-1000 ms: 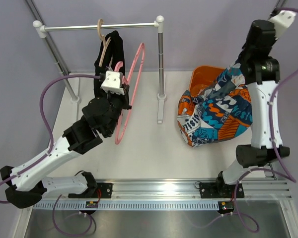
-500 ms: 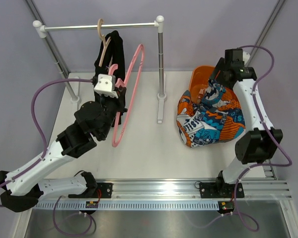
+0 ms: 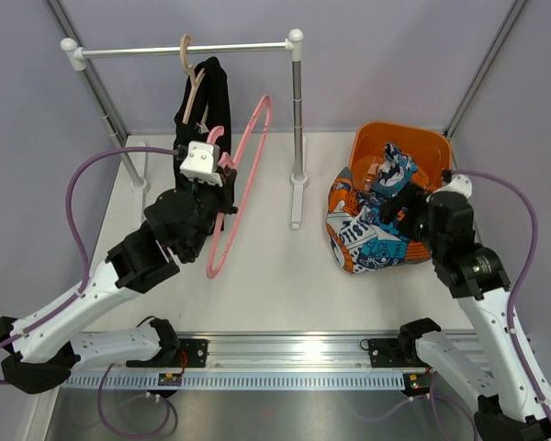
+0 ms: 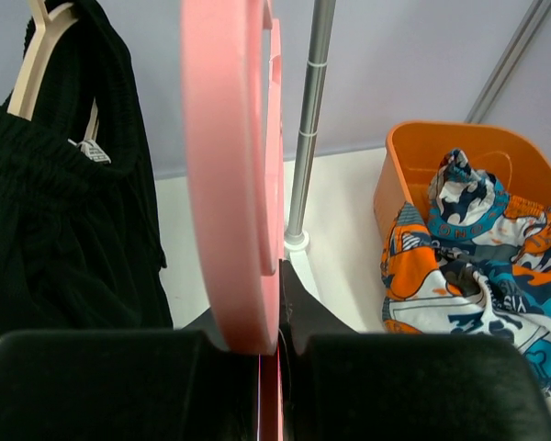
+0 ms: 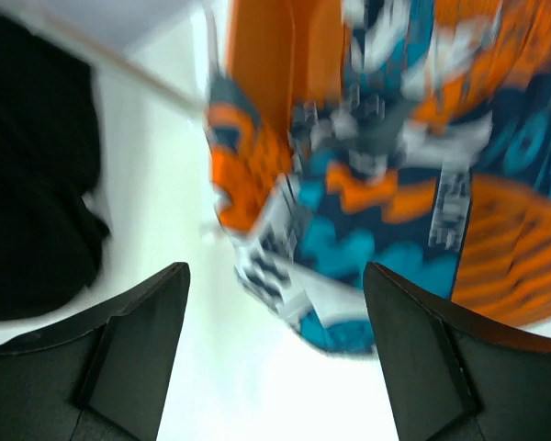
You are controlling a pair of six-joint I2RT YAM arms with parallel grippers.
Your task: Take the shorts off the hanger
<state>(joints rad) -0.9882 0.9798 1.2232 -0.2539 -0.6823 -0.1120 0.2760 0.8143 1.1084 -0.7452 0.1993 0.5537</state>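
Note:
The patterned shorts (image 3: 378, 230) lie in a heap, partly inside the orange bin (image 3: 429, 141) and spilling over its near-left wall onto the table. They also show in the left wrist view (image 4: 477, 266) and, blurred, in the right wrist view (image 5: 395, 184). My right gripper (image 3: 402, 217) hangs over them, open and holding nothing (image 5: 275, 276). The black shorts (image 3: 208, 96) hang on a beige hanger (image 3: 194, 83) on the rail. My left gripper (image 3: 222, 195) is shut on a bare pink hanger (image 3: 245, 170), whose bar is pinched between the fingers (image 4: 274, 317).
The rail (image 3: 184, 48) runs across the back, held by a grey post (image 3: 297, 110) whose foot (image 3: 296, 207) stands mid-table. The black shorts (image 4: 64, 230) hang close to the left of the pink hanger (image 4: 230, 165). The bin (image 4: 422, 147) sits at the back right.
My right gripper opened and let the patterned shorts drop onto the bin's edge. That arm came down from high over the bin and drew back toward the near side. The left arm barely shifted.

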